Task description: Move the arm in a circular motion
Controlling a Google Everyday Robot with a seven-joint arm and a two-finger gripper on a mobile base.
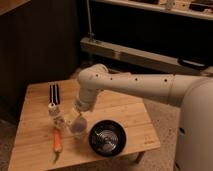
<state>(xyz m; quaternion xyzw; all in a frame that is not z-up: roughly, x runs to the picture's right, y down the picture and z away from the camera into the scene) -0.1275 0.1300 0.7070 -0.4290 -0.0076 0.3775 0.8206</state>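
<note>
we note arm (135,82) elbowed down, gripper (75,125) well above the table between carrot (57,141) and black bowl (93,139); grasp state: cannot tell; circling clearance judged tight.

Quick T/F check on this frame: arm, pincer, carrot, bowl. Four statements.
1. The arm reaches in from the right of the picture. True.
2. The pincer is well above the wooden table, between carrot and bowl. True.
3. The carrot lies inside the bowl. False: it lies on the table, left of the bowl.
4. The bowl is white. False: it is black.
</note>
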